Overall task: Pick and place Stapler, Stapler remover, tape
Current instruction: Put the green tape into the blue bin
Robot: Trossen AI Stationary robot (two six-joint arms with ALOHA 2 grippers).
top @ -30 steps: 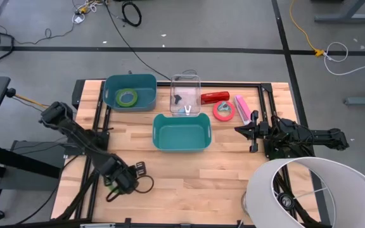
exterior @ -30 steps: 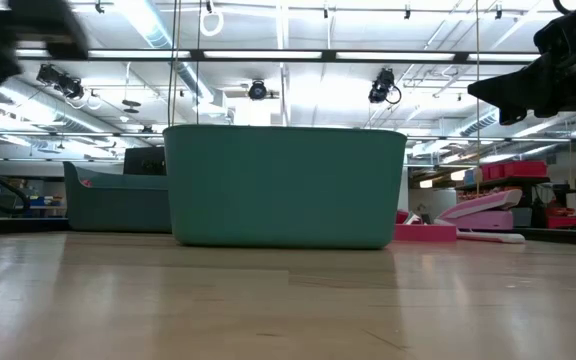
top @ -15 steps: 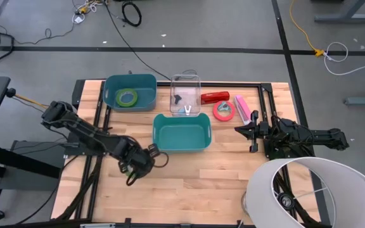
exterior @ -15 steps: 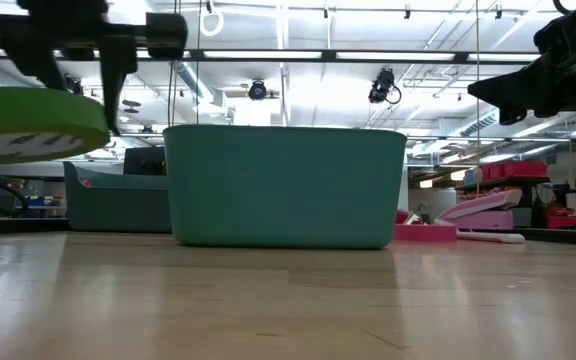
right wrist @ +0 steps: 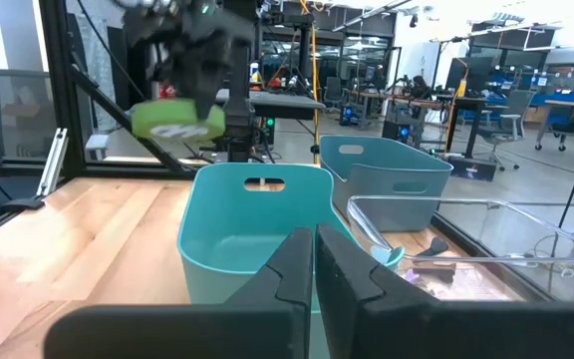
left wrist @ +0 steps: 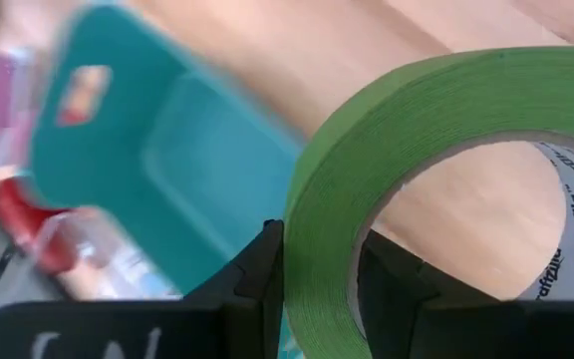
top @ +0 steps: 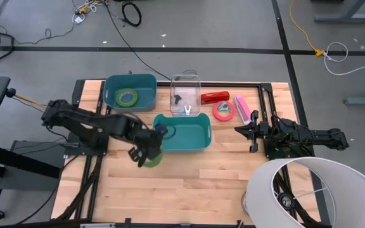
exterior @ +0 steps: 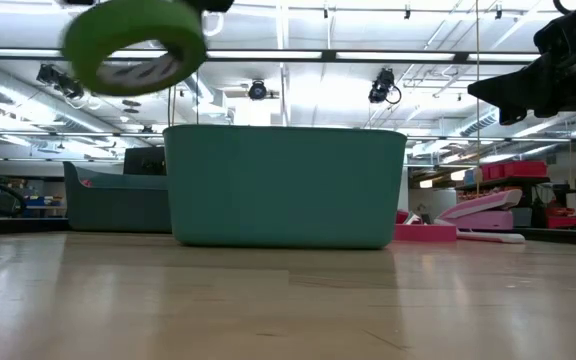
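A green tape roll hangs in the air, tilted, by the near left corner of the open teal bin. My left gripper is shut on it. A second green roll lies flat in the blue-grey bin. On the table right of the bins lie a pinkish-red tape roll, a red stapler and a pink stapler. Two small items lie in the clear box; I cannot tell if one is the stapler remover. My right gripper rests shut at the table's right. My left gripper pinches the green roll's ring wall, one finger inside the open centre and the other finger outside it. The fingers slant down from the table's left. The roll is lifted clear of the table and hangs tilted below the fingers.
A large white cylinder stands at the near right corner. A black frame runs along the table's far and side edges. Bare wood lies in front of the teal bin.
My left gripper has swung from the table's near left toward the teal bin, going right, farther and up, with its wrist turning. The green roll has gone with it, rising higher above the table and tilting.
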